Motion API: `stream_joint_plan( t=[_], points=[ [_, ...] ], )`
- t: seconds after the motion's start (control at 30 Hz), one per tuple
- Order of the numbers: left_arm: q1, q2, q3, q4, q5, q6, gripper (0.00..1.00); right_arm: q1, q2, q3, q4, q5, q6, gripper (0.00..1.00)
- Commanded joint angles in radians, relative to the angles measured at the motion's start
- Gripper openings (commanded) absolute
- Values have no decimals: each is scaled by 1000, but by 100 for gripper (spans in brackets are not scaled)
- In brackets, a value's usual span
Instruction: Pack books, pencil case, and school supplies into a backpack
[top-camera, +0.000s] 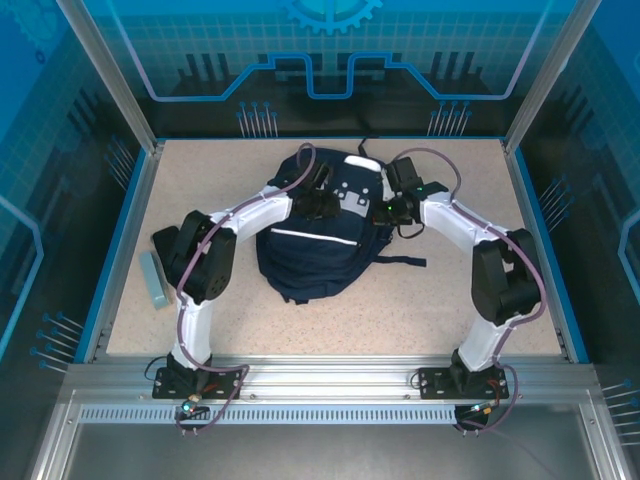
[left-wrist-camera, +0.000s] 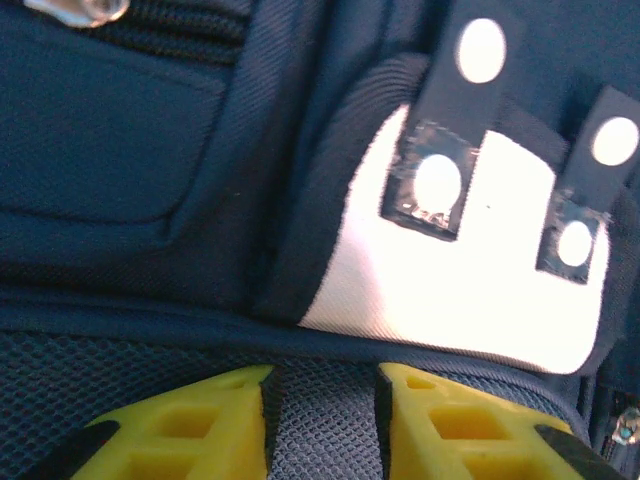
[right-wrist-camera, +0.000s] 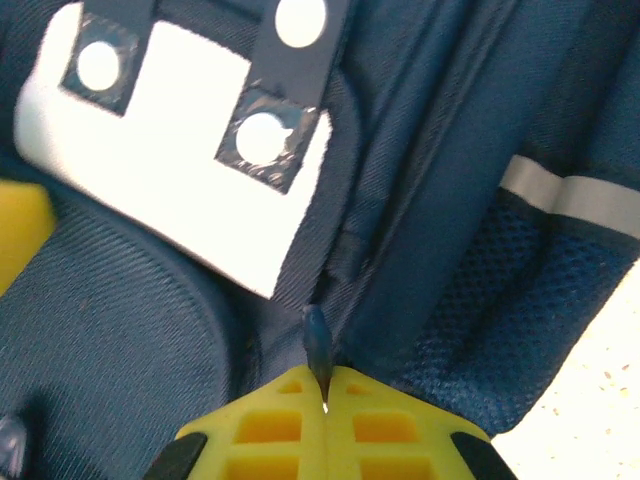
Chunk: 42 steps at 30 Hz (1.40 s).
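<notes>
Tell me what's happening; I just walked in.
Both arms are working on the navy backpack lying mid-table. The right gripper is shut on a small dark tab at a seam. The left gripper sits over the mesh near the white patch, jaws apart with fabric between them; a grip isn't clear.

Black-and-white arms (top-camera: 205, 262), purple cables (top-camera: 183, 322), yellow fingers (left-wrist-camera: 190, 425)

Your backpack (top-camera: 305, 255) is navy with a thin white stripe and white patches (left-wrist-camera: 480, 290); its zipper pull (right-wrist-camera: 316, 335) is silvery metal. The fingertips (left-wrist-camera: 200, 430) are yellow, the table (top-camera: 400, 310) speckled beige.
</notes>
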Motion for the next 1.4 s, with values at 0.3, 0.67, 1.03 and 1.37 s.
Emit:
stream_joint_plan(
  t=[0.3,0.67,1.03,1.37],
  points=[
    [-3,91,11,-60,-23,-87,17,15,-112,-156,103,-93,-44,0],
    [-2,54,-16,-72,-22,-53,18,46,-92,-56,-19,151,-262,38],
    [-2,55,-24,-64,-11,-58,18,67,38,99,-98,67,-317,56],
    [1,66,-19,-71,-13,-56,18,80,129,169,-153,84,-311,50]
  ],
)
